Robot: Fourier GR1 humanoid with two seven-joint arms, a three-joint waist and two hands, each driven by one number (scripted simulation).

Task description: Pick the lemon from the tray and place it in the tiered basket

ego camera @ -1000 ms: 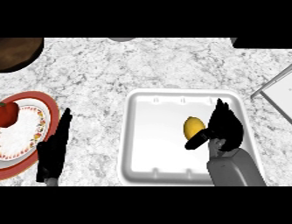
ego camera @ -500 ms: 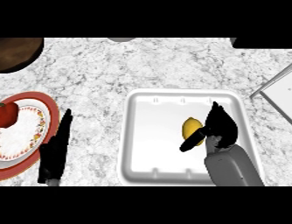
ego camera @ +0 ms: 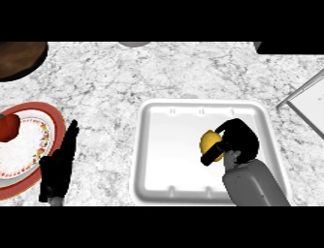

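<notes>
Near the counter's front edge, the right hand point(ego camera: 238, 140) comes up inside the white tray point(ego camera: 163, 145) and curls its fingers round the lemon point(ego camera: 211, 141), which lies near the tray's middle with bare floor to its left. The left hand point(ego camera: 59, 164) rests with fingers straight beside the red-rimmed plate point(ego camera: 22, 181) carrying a red fruit point(ego camera: 7, 127). Beyond lies open marble counter point(ego camera: 157, 72), with a brown bowl point(ego camera: 11, 58) at the far left corner and a white panel point(ego camera: 322, 106) at the right edge.
</notes>
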